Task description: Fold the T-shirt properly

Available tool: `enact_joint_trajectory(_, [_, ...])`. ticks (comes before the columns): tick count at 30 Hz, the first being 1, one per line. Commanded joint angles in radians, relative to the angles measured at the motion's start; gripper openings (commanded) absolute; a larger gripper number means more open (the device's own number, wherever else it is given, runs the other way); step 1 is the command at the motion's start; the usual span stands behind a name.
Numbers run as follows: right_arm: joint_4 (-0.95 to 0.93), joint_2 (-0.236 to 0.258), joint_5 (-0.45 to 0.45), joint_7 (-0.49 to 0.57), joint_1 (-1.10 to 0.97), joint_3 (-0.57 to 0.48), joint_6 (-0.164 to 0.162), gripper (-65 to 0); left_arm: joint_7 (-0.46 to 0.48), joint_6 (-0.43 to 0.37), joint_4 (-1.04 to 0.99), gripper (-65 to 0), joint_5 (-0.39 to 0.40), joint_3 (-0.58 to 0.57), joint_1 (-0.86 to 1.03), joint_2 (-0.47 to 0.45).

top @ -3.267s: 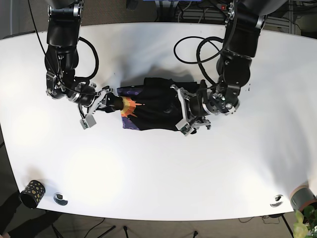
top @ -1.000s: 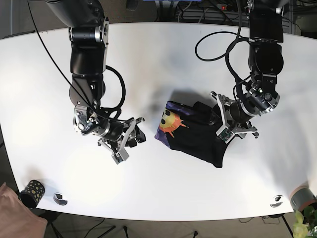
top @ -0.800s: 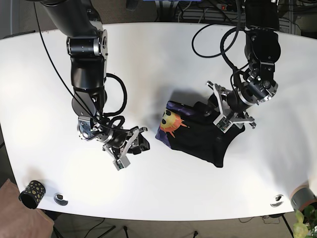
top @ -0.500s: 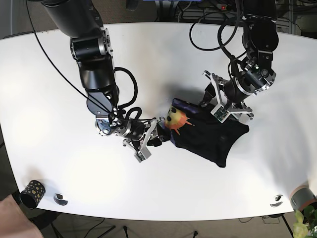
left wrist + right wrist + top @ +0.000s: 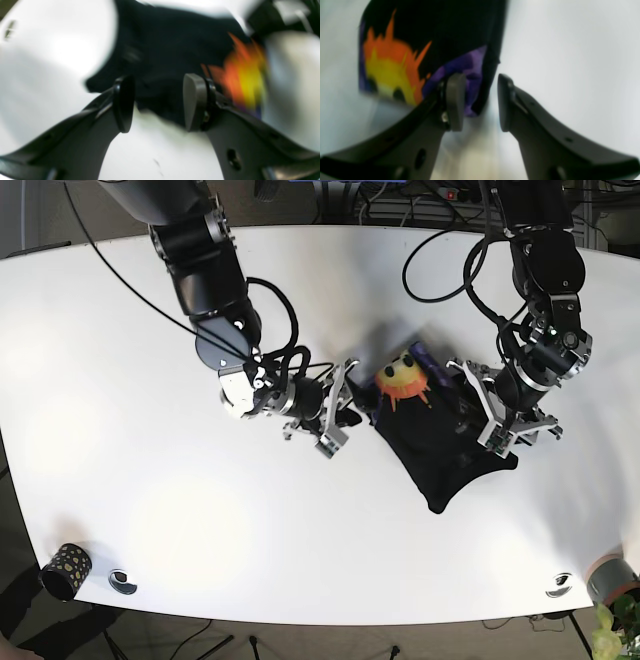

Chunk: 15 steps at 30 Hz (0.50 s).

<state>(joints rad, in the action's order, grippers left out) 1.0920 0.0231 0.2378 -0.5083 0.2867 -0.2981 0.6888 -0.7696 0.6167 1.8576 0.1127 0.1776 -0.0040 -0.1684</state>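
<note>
The black T-shirt (image 5: 440, 450) lies bunched on the white table (image 5: 300, 540), its orange-and-yellow sun print (image 5: 404, 376) at the upper left end. My right gripper (image 5: 338, 412) is at the shirt's left edge. In the right wrist view it (image 5: 478, 102) is open, and the purple-lined shirt edge (image 5: 470, 72) lies between the fingers, apart from the right pad. My left gripper (image 5: 490, 415) is over the shirt's right side. In the left wrist view it (image 5: 157, 105) is open, with black cloth (image 5: 170, 50) just beyond the fingertips and the print (image 5: 242, 72) blurred to the right.
A dotted dark cup (image 5: 64, 570) and a small round piece (image 5: 122, 581) sit at the table's front left corner. Another round piece (image 5: 560, 584), a grey cup (image 5: 610, 576) and a plant are at the front right. Cables run along the back edge.
The shirt has shifted and turned, and its print is now further up and to the right. The right arm has followed to its left edge. The left arm has risen over its right side.
</note>
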Motion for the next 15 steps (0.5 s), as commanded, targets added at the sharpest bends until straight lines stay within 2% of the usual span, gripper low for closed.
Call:
enact_joint_trajectory(1, [0.093,-0.021,0.005,-0.028,-0.019,-0.023,0.009,-44.9,0.014,-0.005,-0.014,-35.8,0.009,0.024,-0.024,-0.003])
enact_joint_trajectory(4, [0.196,-0.058,0.005,-0.085,-0.08,-0.054,0.009,-44.9,0.014,-0.007,-0.054,-35.7,0.008,0.035,-0.054,-0.003])
enact_joint_trajectory(10, [0.363,-0.067,0.005,-0.158,-0.145,-0.091,0.009,-44.9,0.014,-0.008,-0.098,-35.3,0.008,0.03,-0.081,0.0])
enact_joint_trajectory(12, [0.394,-0.067,0.005,-0.175,-0.148,-0.074,0.009,-44.9,0.014,-0.025,-0.114,-32.4,0.008,0.03,-0.081,0.019])
enact_joint_trajectory(15, [0.403,-0.061,0.005,-0.201,-0.149,0.001,0.009,-44.9,0.017,-0.097,-0.128,-23.6,0.008,0.024,-0.081,0.042])
